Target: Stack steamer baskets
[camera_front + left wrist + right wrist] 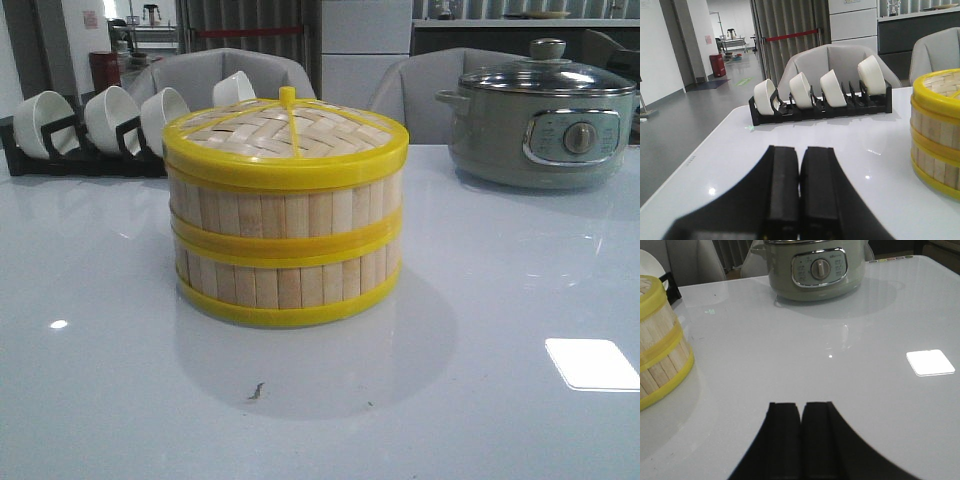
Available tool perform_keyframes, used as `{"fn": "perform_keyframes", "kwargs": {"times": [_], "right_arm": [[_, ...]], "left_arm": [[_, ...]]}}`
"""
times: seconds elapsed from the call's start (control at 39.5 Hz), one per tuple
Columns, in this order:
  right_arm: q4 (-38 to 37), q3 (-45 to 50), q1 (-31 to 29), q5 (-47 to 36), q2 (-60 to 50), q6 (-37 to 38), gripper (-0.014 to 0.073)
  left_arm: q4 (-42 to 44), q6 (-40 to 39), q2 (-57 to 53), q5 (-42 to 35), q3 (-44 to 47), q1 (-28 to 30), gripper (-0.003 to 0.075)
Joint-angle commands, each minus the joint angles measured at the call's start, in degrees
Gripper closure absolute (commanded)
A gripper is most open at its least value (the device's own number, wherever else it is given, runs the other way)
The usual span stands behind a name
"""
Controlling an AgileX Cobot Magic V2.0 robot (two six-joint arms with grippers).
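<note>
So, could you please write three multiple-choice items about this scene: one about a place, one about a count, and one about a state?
1. Where does the electric pot stand, seen from the front?
A. Far right of the table
B. Near left corner
C. On top of the steamer baskets

2. How many white bowls sit in the black rack?
A. Two
B. Four
C. Six

3. In what state are the steamer baskets?
A. Side by side, apart
B. Stacked, with the lid on top
C. One held by the right gripper

Answers:
1. A: the front view shows it behind and right of the stack.
2. B: the left wrist view shows four bowls.
3. B: the front view shows one basket on the other under the lid; the left gripper and right gripper have shut, empty jaws.
</note>
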Motion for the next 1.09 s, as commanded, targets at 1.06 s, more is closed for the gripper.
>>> {"fn": "perform_keyframes", "kwargs": {"times": [1.06], "right_arm": [[-2.5,-0.8,0.1,-12.3,-1.2,0.1,0.0545]], "left_arm": [[-0.1,-0.6,-0.8,-4.8,0.1,0.0,0.0634]]}}
